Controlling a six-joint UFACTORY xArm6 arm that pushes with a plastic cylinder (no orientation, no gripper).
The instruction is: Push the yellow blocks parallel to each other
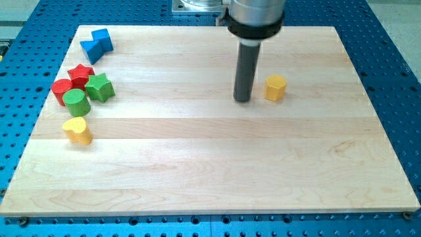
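Note:
A yellow hexagonal block [275,87] stands right of the board's middle, in the upper half. A second yellow block, heart-shaped [77,130], lies near the view's left edge of the board. My tip [243,99] rests on the board just left of the yellow hexagon, with a small gap between them. The two yellow blocks are far apart.
A cluster sits at the left: a blue block [97,45] near the top left corner, a red star [81,74], a red cylinder [62,87], a green star [100,87] and a green cylinder [76,102]. The wooden board [210,164] lies on a blue perforated table.

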